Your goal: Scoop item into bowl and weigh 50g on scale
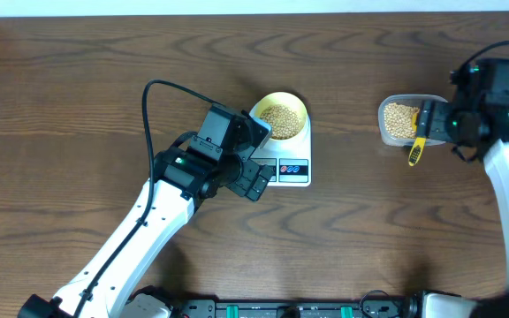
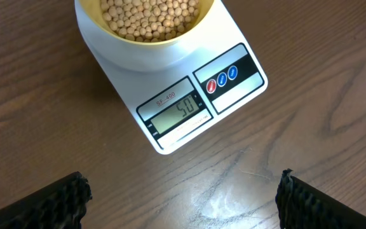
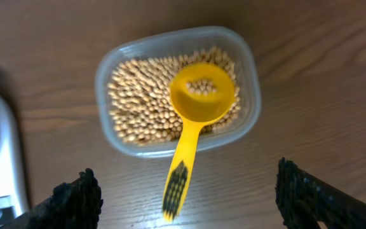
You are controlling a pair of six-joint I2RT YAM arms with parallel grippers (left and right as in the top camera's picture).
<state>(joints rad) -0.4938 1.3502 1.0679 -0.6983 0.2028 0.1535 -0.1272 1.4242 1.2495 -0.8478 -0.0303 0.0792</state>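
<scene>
Beans (image 2: 151, 16) sitting in bowl (image 2: 145, 54) on scale (image 2: 237, 102), mid-table; loose, rolling easily, so probably gripping light, stiff bowl by rim. Scoop (image 3: 199, 102) lying in container (image 3: 250, 121), right. Left gripper (image 2: 183, 197) and right gripper (image 3: 189, 197) both gaping wide, holding nothing.

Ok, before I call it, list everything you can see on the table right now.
beans: many, tan, one heap in the bowl, another in the container
bowl: one, pale yellow, on the scale's platform
scale: one, white, mid-table, display appears to read 50
container: one, clear, right of the scale
scoop: one, bright yellow, lying in the container, a few beans in its cup
table: one, dark brown wood
left arm: one, white and black, jaws open above the scale's display
right arm: one, white and black, jaws open above the container, holding nothing
</scene>
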